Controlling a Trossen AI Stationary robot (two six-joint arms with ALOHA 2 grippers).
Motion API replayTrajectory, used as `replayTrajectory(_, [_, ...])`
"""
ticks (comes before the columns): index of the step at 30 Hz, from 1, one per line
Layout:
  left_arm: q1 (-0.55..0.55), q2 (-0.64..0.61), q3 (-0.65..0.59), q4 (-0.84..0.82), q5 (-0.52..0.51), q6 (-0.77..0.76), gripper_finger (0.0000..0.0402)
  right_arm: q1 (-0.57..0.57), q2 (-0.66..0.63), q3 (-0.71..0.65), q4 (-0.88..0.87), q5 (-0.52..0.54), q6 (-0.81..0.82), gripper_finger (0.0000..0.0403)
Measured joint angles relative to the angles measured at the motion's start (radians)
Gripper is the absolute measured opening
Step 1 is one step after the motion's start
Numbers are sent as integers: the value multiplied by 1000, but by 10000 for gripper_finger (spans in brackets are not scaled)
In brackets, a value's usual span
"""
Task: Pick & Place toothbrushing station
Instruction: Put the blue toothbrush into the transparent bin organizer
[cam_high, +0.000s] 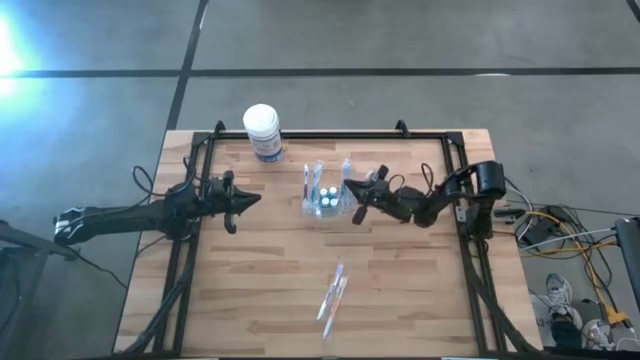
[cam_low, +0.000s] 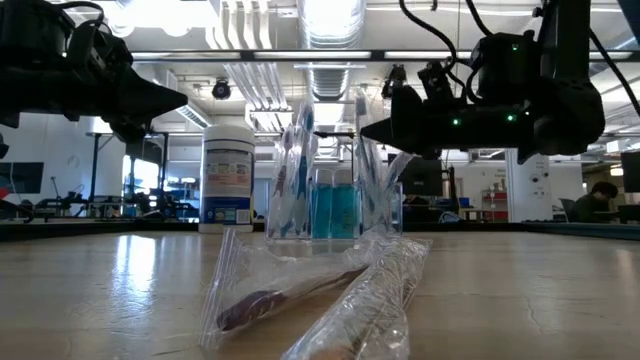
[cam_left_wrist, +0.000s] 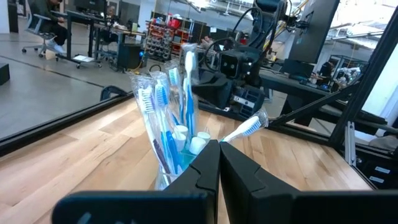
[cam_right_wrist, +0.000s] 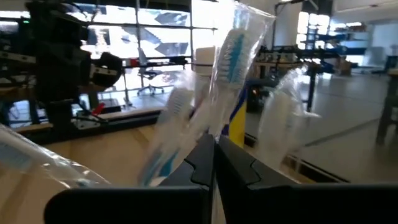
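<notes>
From above, the toothbrushing station (cam_high: 324, 201) stands upright near the middle of the wooden counter (cam_high: 400, 290), between the two arms. The right tool (cam_high: 349, 188), fingers closed on nothing, points at it from just beside its right end; the left tool (cam_high: 255, 199), also closed and empty, faces it from farther off on the left. A white tub with a blue label (cam_high: 263, 132) stands near the far edge of the counter, and two wrapped toothbrushes (cam_high: 332, 293) lie apart toward the near edge. At counter height, the clear station (cam_low: 333, 207) holds wrapped brushes and blue bottles, with the tub (cam_low: 228, 175) to its left and the wrapped toothbrushes (cam_low: 320, 290) lying in front of it. The left wrist view shows its closed fingers (cam_left_wrist: 219, 167) aimed at the station (cam_left_wrist: 177, 146), the right arm behind it. In the right wrist view, closed fingers (cam_right_wrist: 214, 158) sit close before the wrapped brushes (cam_right_wrist: 208, 99) in the station.
</notes>
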Motion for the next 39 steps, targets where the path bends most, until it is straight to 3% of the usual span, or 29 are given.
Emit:
replayTrajectory(13, [0, 0, 0, 1, 0, 4, 14, 50, 144, 49, 1, 132, 43, 8])
replayTrajectory(19, [0, 0, 0, 1, 0, 3, 14, 97, 146, 48, 1, 237, -5, 8])
replayTrajectory(26, [0, 0, 0, 1, 0, 2, 14, 141, 136, 45, 0, 272, -35, 8])
replayTrajectory(31, [0, 0, 0, 1, 0, 1, 14, 163, 139, 33, -1, 380, -26, 8])
replayTrajectory(39, [0, 0, 0, 1, 0, 1, 14, 178, 138, 20, -53, 394, 70, 8])
